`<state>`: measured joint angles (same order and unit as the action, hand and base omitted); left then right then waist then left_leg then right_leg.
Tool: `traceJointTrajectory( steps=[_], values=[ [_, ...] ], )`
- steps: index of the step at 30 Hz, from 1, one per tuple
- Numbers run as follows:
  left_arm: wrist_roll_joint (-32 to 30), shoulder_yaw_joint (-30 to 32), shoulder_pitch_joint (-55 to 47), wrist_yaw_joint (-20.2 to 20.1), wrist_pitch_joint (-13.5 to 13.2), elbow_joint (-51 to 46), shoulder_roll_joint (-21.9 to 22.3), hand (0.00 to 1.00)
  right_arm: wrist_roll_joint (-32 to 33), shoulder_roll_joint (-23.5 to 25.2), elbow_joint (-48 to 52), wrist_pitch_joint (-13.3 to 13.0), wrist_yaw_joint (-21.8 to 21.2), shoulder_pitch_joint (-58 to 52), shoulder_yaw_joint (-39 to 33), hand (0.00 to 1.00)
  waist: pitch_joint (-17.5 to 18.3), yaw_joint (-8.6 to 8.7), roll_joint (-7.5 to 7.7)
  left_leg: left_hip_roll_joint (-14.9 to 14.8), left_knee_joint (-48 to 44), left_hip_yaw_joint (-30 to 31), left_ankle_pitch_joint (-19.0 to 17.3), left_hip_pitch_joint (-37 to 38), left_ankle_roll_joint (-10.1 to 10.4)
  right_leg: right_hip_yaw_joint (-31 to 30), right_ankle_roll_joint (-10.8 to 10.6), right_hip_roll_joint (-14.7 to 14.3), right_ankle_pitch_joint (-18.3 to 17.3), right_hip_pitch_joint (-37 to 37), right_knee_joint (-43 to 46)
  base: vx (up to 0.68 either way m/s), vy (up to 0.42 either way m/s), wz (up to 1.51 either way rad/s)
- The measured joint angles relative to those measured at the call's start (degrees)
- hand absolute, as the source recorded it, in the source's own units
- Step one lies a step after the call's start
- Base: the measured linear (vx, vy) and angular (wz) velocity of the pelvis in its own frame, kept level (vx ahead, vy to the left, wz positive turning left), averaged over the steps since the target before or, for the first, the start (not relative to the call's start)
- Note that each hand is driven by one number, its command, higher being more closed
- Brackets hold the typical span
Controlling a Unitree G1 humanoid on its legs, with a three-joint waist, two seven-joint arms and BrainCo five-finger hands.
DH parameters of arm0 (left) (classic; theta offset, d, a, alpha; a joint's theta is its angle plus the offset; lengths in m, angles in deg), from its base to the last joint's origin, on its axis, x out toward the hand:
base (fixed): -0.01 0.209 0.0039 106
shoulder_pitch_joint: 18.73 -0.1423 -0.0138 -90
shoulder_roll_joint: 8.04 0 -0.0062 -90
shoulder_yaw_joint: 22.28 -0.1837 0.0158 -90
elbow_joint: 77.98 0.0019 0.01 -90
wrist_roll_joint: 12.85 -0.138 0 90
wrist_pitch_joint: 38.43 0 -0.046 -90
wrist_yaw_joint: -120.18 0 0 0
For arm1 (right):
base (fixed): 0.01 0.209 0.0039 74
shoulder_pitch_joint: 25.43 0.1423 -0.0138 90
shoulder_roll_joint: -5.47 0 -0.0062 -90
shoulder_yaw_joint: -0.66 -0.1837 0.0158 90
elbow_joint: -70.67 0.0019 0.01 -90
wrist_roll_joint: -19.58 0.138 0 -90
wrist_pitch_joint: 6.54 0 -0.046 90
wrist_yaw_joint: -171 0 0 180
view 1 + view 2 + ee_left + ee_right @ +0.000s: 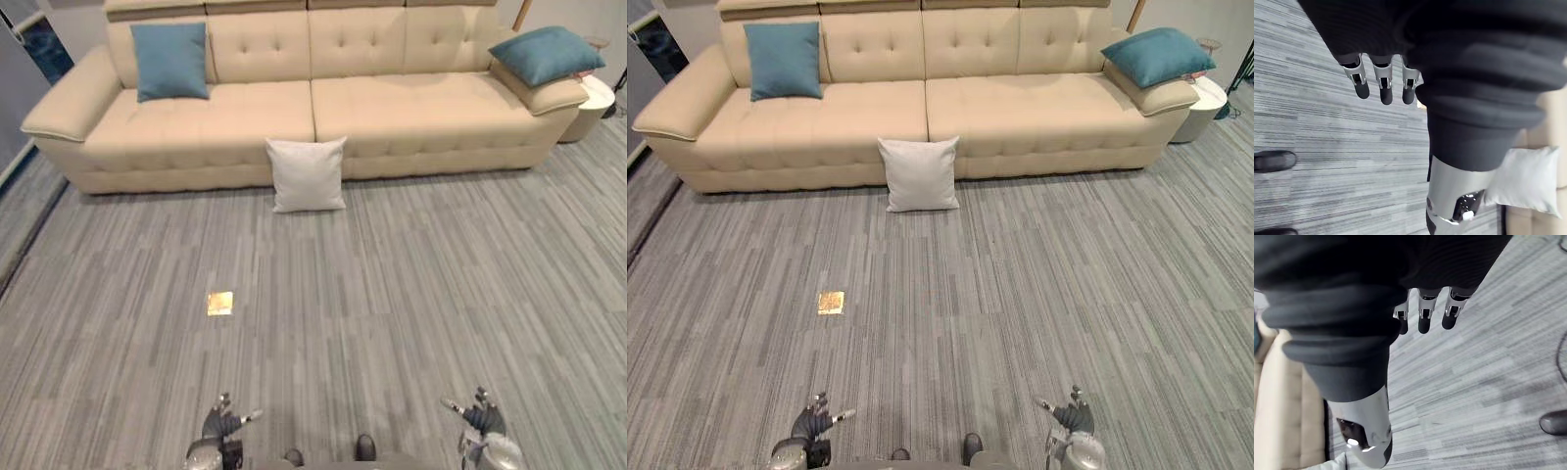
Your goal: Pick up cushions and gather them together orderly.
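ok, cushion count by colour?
Blue cushions: 2 (one on the sofa seat at its left end, one on its right armrest)
White cushion: 1 (upright against the sofa front)
Total: 3

**Left robot hand empty above the floor**

The left robot hand [1400, 58] hangs over the grey striped floor [1342, 142], its fingers [1361, 81] straight and holding nothing. Past its thumb, a white cushion [1525, 178] rests against the beige sofa [1553, 122].

White cushion [308, 174] on grey carpet [411, 294]
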<state>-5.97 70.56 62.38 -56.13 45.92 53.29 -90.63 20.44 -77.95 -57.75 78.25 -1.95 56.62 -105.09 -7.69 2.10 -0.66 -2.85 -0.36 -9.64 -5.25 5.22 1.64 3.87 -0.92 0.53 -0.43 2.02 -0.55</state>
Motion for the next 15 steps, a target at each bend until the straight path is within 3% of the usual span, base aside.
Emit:
traceJointTrajectory(
  steps=[4, 11, 15],
  values=[
    [-0.43, -0.01, -0.14, -0.82, -0.57, -2.76, -1.11, 0.00, -2.64, -2.04, 1.80, -0.67, -1.22, -0.19, 0.30, 0.00, -0.57, 0.26, -0.91, 0.02, -0.24, -0.32, -0.85, 1.70, 1.34, 0.83, -1.07, 0.32, -0.70, 1.95, -0.01, 0.09, 0.015, 0.04],
    [-0.98, -0.04, -0.26, -1.23, -1.23, -3.77, -1.65, 0.00, -5.42, -3.65, 1.81, -0.77, -2.32, -0.34, 2.46, 0.00, -0.65, 0.34, -1.04, 0.01, -2.74, -1.06, -2.12, 1.65, 3.26, 1.11, -2.72, 0.88, -1.82, 2.98, 0.85, 0.07, 0.004, 0.04],
    [-0.96, -0.05, -0.29, -1.21, -1.17, -3.77, -1.65, 0.00, -5.96, -5.07, 1.81, -0.65, -2.31, -0.35, 3.33, 0.00, -0.88, 0.44, -1.37, 0.02, -4.01, -1.60, -2.15, 1.29, 3.23, 1.75, -2.85, 1.17, -1.97, 2.95, 1.57, 0.05, -0.012, 0.03]
  ],
)
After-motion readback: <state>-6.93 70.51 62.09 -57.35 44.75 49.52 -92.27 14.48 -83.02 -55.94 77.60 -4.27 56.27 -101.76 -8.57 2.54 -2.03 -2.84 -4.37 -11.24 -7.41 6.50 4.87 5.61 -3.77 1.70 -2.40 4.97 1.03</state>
